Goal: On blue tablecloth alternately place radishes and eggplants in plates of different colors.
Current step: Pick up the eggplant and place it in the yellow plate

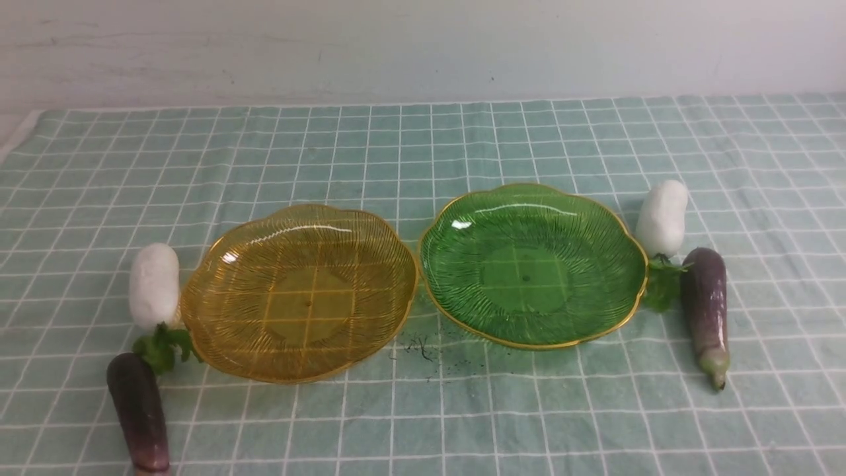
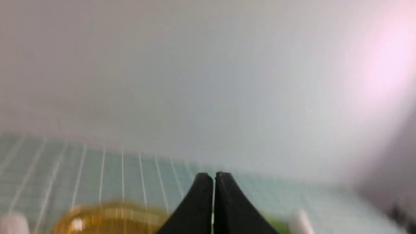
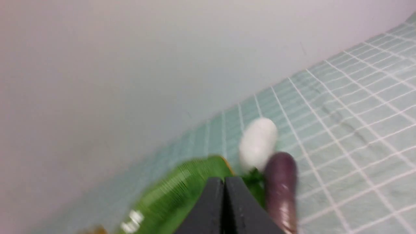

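Eggplant (image 3: 281, 185) beyond right end effector (image 3: 223, 180)

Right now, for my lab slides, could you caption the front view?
Two empty plates, amber and green, each flanked by one radish and one eggplant on gridded cloth.

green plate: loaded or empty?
Empty. In the front view, the green plate shows bare ribbed plastic inside its gold rim.

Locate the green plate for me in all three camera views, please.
Front view: green plate, just right of centre.
Left wrist view: only a sliver, low in the picture, right of the dark fingertips.
Right wrist view: lower part, left of the eggplant.
Shared landmark: the radish beside the plate; blurred in the left wrist view.
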Motion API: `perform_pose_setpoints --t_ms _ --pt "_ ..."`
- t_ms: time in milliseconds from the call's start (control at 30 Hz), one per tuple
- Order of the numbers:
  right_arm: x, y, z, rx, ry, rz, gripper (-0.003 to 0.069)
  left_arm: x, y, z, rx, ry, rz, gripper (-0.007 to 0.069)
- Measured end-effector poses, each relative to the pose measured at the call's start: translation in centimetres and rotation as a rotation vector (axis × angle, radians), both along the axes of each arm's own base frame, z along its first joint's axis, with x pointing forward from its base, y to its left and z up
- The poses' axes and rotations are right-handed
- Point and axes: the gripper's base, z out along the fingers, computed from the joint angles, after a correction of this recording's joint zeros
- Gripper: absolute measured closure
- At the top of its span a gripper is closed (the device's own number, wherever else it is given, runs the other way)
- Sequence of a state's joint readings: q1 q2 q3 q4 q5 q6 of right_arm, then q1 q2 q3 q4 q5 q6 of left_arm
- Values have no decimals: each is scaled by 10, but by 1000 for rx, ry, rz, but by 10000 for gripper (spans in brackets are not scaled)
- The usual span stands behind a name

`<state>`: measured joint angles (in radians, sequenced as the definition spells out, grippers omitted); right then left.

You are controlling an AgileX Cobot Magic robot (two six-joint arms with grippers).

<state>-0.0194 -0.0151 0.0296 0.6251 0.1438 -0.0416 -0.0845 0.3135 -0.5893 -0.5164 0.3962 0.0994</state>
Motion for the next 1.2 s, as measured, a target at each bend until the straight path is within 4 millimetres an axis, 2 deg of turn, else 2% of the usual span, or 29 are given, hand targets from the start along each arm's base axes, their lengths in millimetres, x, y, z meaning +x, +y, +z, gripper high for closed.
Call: perform_pose_setpoints --t_ms 100,167,200,300,333,367,433,500,600,633,667,733,800,833,900,1000,1100,1200 --pt "-1 -6 6 254 -76 -44 673 34 -10 -8 133 354 -106 632" --pt "-1 -9 9 341 -112 -75 673 57 -12 -24 216 554 -134 632" --pt "-2 -12 10 370 -137 -102 673 76 -10 -41 286 703 -139 632" --pt "-3 -16 12 375 -164 -142 673 113 -6 -77 354 953 -109 632" --pt "-3 -16 12 374 -164 -142 673 115 -7 -79 354 963 -111 632" --pt "-2 -15 11 353 -147 -127 673 127 -5 -91 355 1026 -86 632" --pt "-2 -12 12 330 -130 -104 673 137 -5 -102 347 1076 -62 632" --pt "-4 0 28 207 -96 11 673 149 -2 -117 320 1143 -20 632" --pt "-2 12 62 21 -33 128 673 157 7 -128 292 1195 25 631" --pt "-3 12 65 12 -36 137 673 158 9 -129 289 1200 32 631" --pt "7 20 89 -104 67 227 673 159 17 -131 268 1211 66 631" --pt "17 24 102 -161 138 274 673 159 22 -131 255 1214 85 631" --pt "46 29 121 -290 359 396 673 160 32 -131 229 1221 123 631" --pt "46 29 120 -298 370 403 673 160 32 -132 228 1222 124 631" --pt "76 29 127 -378 543 473 673 161 33 -135 236 1234 117 628" --pt "105 27 126 -419 653 508 673 164 33 -142 250 1263 100 600" --pt "118 27 121 -416 695 520 673 167 33 -149 259 1293 88 554" --pt "131 27 111 -404 747 540 673 172 33 -161 254 1342 75 433"
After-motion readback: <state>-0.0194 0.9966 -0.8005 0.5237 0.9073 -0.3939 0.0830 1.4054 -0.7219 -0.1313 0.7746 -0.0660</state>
